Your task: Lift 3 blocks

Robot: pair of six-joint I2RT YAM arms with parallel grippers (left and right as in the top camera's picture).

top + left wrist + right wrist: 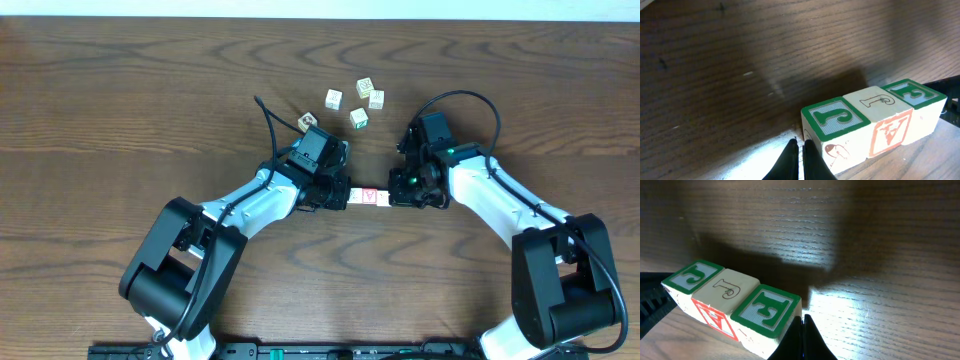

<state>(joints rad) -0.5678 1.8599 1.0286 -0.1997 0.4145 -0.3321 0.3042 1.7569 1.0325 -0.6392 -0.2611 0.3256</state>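
Observation:
Three blocks [368, 197] form a tight row between my two grippers. The end blocks have green letter tops, a J [834, 116] and an E [767, 309]. The middle block [880, 107] is pale on top with a red A on its side. My left gripper [800, 145] is shut, its tips pressed against the J block's end face. My right gripper [803, 319] is shut too, its tips against the E block's end. The row looks raised off the table, and its dark shadow lies apart from it.
Several loose cubes lie behind the grippers: one pale cube [333, 98], a pair [370, 93], a green-marked one [359, 118] and a brown-marked one [307, 122] close to the left arm. Both arms reach in from the near edge of the wooden table [120, 100].

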